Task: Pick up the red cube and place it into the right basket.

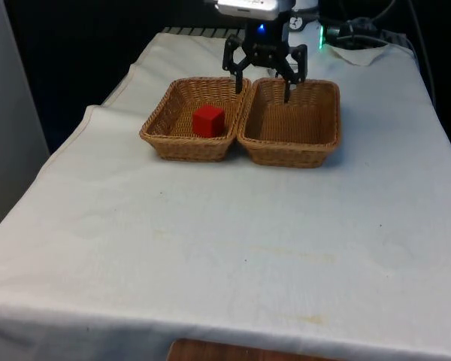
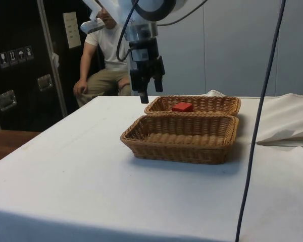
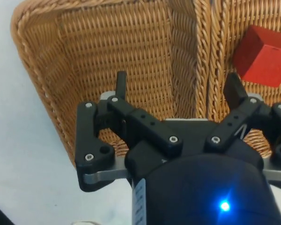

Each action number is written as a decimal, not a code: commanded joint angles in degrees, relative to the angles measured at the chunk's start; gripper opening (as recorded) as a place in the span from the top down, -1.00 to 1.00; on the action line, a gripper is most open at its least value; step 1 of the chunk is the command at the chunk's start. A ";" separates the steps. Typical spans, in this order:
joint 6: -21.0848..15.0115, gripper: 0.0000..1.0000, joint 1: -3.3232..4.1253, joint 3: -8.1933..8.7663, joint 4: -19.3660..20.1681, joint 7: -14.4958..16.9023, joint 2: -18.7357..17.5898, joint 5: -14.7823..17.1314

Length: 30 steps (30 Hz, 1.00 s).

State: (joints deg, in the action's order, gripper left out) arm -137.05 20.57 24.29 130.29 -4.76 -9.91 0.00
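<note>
The red cube [image 1: 209, 120] lies inside the wicker basket [image 1: 186, 147] on the front view's left. A second wicker basket [image 1: 289, 153] touches it on the front view's right and holds nothing. My gripper [image 1: 264, 89] hangs open above the near rims, straddling the two adjoining walls, with nothing between its fingers. In the side view the gripper [image 2: 151, 92] hovers just beyond the baskets' end, and the cube [image 2: 182, 107] sits in the farther basket. In the wrist view the gripper [image 3: 178, 86] spans the divide, with the cube [image 3: 262, 56] off beside one fingertip.
A person [image 2: 105, 55] sits behind the table's far end in the side view. A dark cable [image 2: 262, 101] hangs down in front of the side camera. Loose white cloth [image 2: 288, 118] is bunched beside the baskets. Bare cloth [image 1: 233, 248] stretches in front of them.
</note>
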 commanded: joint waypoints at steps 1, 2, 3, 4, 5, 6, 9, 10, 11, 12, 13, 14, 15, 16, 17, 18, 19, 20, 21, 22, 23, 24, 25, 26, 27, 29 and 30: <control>0.00 -1.00 0.00 0.00 0.00 0.00 0.00 0.00; 0.57 -1.00 0.40 -0.11 -0.40 -1.55 0.06 -1.55; 0.69 -1.00 0.40 -0.29 -0.52 -1.89 0.06 -1.95; 0.80 -1.00 0.40 -0.52 -0.63 -2.23 0.11 -2.29; 0.92 -1.00 0.40 -0.69 -0.74 -2.52 0.11 -2.64; 0.97 -1.00 0.40 -0.86 -0.86 -2.81 0.17 -2.92; 0.97 -1.00 0.34 -1.66 -1.15 -3.61 0.11 -3.84; 0.80 -1.00 0.00 -1.78 -1.09 -2.75 0.06 -2.92; 0.86 -1.00 0.40 -1.89 -1.26 -3.78 0.11 -4.01; 0.74 -1.00 0.40 -2.18 -1.26 -3.95 0.11 -4.13; 0.69 -1.00 0.40 -2.41 -1.32 -4.07 0.11 -4.24; 0.52 -1.00 0.34 -2.64 -1.32 -4.07 0.11 -4.35; 0.23 -1.00 0.29 -2.81 -1.32 -3.95 0.11 -4.30; 0.00 -1.00 0.23 -3.04 -1.26 -3.78 0.11 -4.30; -0.63 -1.00 0.11 -3.27 -1.15 -3.44 0.17 -4.13; -1.03 -1.00 0.11 -3.44 -1.09 -3.15 0.23 -3.95; -0.23 -1.00 0.00 -3.38 -1.32 -3.27 0.06 -3.78; -1.43 -1.00 0.06 -3.50 -0.97 -2.86 0.23 -3.78; -1.78 -1.00 0.00 -3.61 -0.92 -2.64 0.29 -3.67; -2.18 -1.00 0.00 -3.67 -0.86 -2.29 0.29 -3.50; -2.64 -1.00 -0.06 -3.72 -0.74 -2.01 0.29 -3.38; -3.44 -1.00 -0.06 -3.78 -0.57 -1.38 0.34 -3.15; -3.78 -1.00 -0.06 -3.84 -0.52 -1.03 0.34 -3.04; -4.13 -1.00 -0.11 -3.84 -0.46 -0.69 0.34 -2.92; -4.47 -1.00 -0.11 -3.84 -0.40 -0.34 0.34 -2.81; -4.76 -1.00 -0.11 -3.84 -0.34 0.00 0.34 -2.75; -5.16 -1.00 -0.11 -3.90 -0.29 0.34 0.34 -2.64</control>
State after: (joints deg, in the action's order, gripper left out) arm -141.35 20.57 20.74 129.60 -5.21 -9.85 -3.55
